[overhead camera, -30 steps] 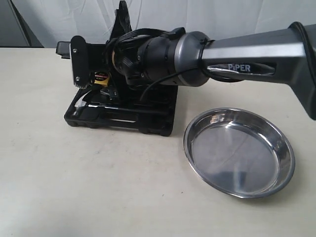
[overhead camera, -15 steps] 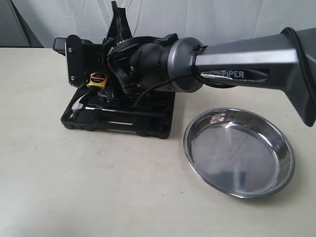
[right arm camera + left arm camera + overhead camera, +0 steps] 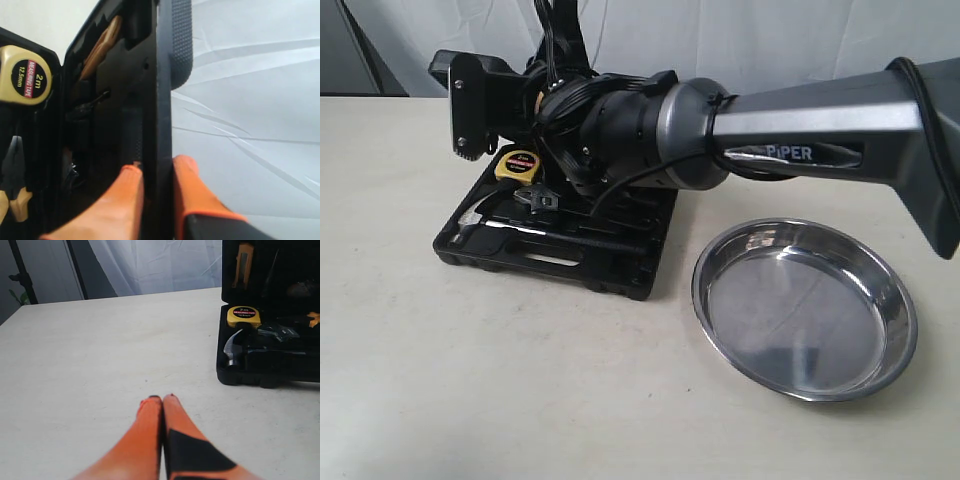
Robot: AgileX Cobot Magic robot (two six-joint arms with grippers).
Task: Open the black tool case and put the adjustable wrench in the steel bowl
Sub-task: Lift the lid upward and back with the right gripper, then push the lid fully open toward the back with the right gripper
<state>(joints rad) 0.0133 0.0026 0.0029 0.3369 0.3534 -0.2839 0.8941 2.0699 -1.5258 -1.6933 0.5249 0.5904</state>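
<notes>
The black tool case (image 3: 570, 262) lies open on the table; its upright lid (image 3: 165, 75) is pinched between my right gripper's (image 3: 159, 166) orange fingers. That arm reaches across from the right and hides most of the lid in the exterior view. The adjustable wrench (image 3: 533, 200) rests in its slot with its silver head (image 3: 276, 331) beside the hammer head (image 3: 232, 347). To the right of the case stands the steel bowl (image 3: 805, 305), holding nothing. My left gripper (image 3: 162, 398) hovers shut over bare table, well short of the case (image 3: 270, 367).
A yellow tape measure (image 3: 518, 165) sits in the case's back corner, seen too as the yellow tape measure (image 3: 243, 316). Orange-handled pliers (image 3: 15, 187) lie in the tray. A white curtain (image 3: 750, 35) hangs behind the table.
The right gripper has moved up slightly with the lid, opening it wider. The case base has slid and turned a little towards the left.
</notes>
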